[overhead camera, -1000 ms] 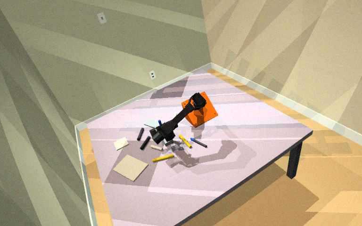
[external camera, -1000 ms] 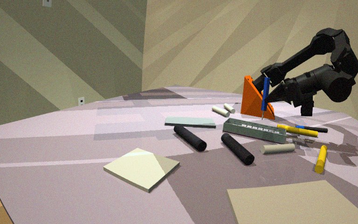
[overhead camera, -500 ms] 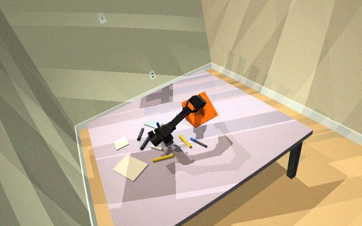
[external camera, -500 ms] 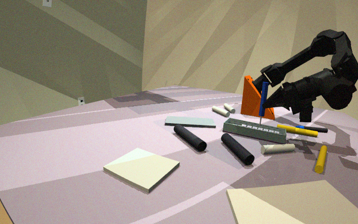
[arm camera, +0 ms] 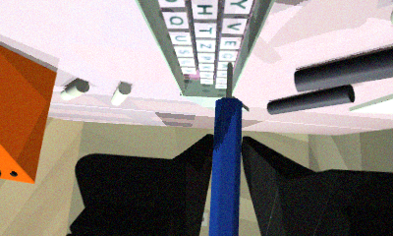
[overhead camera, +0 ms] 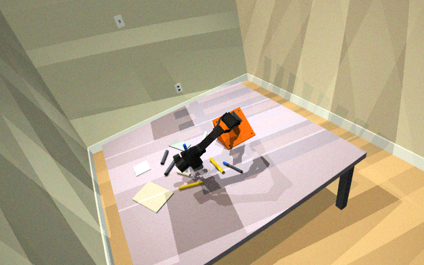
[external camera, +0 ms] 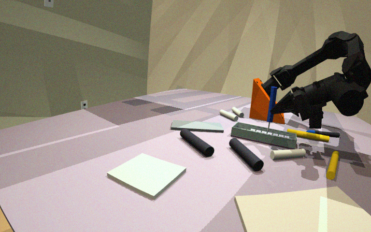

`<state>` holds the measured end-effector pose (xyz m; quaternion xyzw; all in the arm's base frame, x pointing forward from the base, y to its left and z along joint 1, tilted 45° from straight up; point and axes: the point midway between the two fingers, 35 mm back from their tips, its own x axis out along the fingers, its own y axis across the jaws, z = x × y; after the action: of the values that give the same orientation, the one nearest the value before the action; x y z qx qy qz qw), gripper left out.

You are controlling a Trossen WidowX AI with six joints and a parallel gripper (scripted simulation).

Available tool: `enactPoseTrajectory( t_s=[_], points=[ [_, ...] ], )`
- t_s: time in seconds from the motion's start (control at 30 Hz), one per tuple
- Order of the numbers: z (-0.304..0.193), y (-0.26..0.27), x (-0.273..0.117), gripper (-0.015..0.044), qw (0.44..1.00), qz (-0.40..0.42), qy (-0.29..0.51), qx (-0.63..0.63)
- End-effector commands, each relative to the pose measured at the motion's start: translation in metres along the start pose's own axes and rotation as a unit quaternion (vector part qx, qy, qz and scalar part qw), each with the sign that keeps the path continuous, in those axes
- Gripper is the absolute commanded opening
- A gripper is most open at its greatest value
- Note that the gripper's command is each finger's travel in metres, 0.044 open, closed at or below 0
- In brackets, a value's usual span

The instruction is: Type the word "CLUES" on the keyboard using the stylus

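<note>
The blue stylus (overhead camera: 184,147) (external camera: 272,103) (arm camera: 226,167) stands nearly upright, thin grey tip down. My gripper (external camera: 272,111) (arm camera: 227,142) is shut on its barrel. The grey-green keyboard (external camera: 263,140) (arm camera: 161,34) is a walled tray with rows of white lettered keys; the arm mostly hides it in the top view. In the wrist view the tip overlaps the right-hand row, at the lower edge of the G key (arm camera: 226,55). In the exterior view the tip is down at the key row inside the walls. Whether it touches or presses a key cannot be told.
Two black cylinders (external camera: 196,142) (external camera: 245,154) and a white cylinder (external camera: 288,153) lie in front of the keyboard. Yellow rods (external camera: 308,135) (external camera: 332,165) and a blue-ended dark pen (external camera: 327,134) lie right. A pale tile (external camera: 196,126) is left. The orange base (overhead camera: 245,131) (arm camera: 22,98) stands behind.
</note>
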<state>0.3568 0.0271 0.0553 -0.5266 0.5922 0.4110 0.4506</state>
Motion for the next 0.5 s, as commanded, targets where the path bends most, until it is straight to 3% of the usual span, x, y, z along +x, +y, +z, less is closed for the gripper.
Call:
enactPoseTrajectory(
  t_s=[0.0, 0.47],
  points=[
    [0.0009, -0.0004, 0.0021, 0.0081, 1.000, 0.001, 0.002, 0.002],
    [0.0076, -0.0004, 0.0059, 0.0081, 1.000, 0.001, 0.002, 0.002]
  ],
)
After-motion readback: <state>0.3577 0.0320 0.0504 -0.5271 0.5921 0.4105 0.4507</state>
